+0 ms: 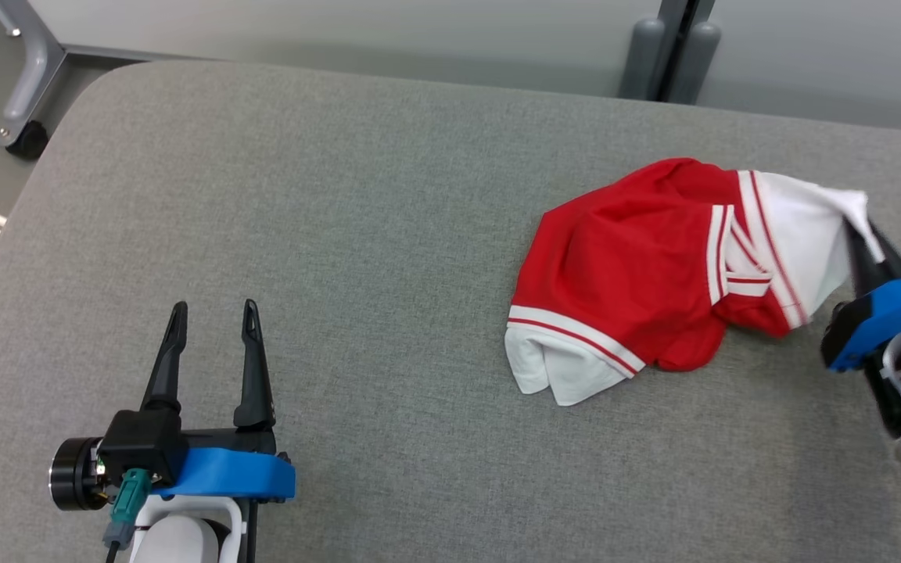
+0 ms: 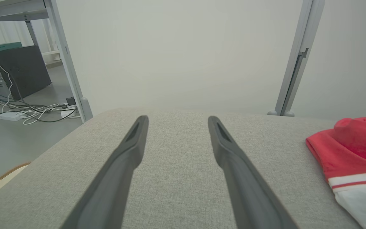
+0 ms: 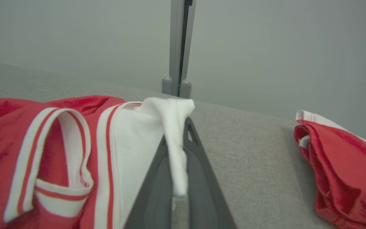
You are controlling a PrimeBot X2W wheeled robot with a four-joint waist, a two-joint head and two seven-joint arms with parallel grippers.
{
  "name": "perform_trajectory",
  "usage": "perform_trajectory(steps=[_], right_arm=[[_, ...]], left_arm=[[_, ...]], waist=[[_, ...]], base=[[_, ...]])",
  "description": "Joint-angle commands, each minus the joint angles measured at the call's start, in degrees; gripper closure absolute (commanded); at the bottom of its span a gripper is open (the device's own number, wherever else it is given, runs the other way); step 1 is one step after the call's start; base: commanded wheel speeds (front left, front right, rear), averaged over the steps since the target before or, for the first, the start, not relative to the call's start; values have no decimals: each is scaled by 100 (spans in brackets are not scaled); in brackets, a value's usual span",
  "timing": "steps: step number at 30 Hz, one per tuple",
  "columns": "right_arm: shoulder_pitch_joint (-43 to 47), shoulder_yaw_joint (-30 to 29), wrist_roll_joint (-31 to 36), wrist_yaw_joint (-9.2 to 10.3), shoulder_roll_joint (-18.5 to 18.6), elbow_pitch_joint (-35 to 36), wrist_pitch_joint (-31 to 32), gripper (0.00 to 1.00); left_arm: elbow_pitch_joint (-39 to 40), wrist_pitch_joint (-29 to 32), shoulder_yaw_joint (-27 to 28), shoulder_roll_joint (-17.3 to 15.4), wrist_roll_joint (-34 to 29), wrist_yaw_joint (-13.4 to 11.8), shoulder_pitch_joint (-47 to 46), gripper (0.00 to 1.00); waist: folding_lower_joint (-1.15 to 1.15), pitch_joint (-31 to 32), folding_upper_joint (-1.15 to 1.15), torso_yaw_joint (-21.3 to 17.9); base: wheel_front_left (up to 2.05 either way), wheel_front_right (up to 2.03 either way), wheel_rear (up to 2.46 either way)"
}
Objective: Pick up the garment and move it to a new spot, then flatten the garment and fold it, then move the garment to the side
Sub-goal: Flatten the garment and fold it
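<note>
Looks like step one, the pick-up. The right end effector (image 1: 861,231) is clamped on a white fold of the red-and-white garment (image 1: 638,266), which lies crumpled near the bench's (image 1: 341,195) right edge. The left end effector (image 1: 214,309) sits fingers apart toward the front-left corner, holding nothing. Next, I'd guess: lift and carry it mid-bench without that thin pinch slipping.

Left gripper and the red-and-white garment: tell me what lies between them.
Only bare grey fabric tabletop lies between the open left gripper and the garment, as the head view shows.
</note>
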State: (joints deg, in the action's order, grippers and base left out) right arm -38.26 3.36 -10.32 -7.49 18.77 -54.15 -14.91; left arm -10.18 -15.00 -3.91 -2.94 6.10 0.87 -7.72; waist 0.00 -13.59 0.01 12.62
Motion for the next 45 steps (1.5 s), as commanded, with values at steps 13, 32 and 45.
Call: perform_trajectory(steps=[13, 32, 45], right_arm=[[463, -575, 35, -1, 674, 1954, -23, 100], [771, -424, 58, -2, 175, 3594, 687, 100], [-201, 1468, -110, -2, -1108, 2873, 606, 100]], left_arm=[[50, -24, 159, 7, -24, 43, 292, 0], [49, -24, 72, 8, 37, 57, 380, 0], [18, -24, -196, 7, 228, 2, 287, 0]], waist=[[0, 497, -1, -246], [0, 739, -1, -166], [0, 684, -1, 428]], base=[[0, 0, 0], [0, 0, 0], [0, 0, 0]])
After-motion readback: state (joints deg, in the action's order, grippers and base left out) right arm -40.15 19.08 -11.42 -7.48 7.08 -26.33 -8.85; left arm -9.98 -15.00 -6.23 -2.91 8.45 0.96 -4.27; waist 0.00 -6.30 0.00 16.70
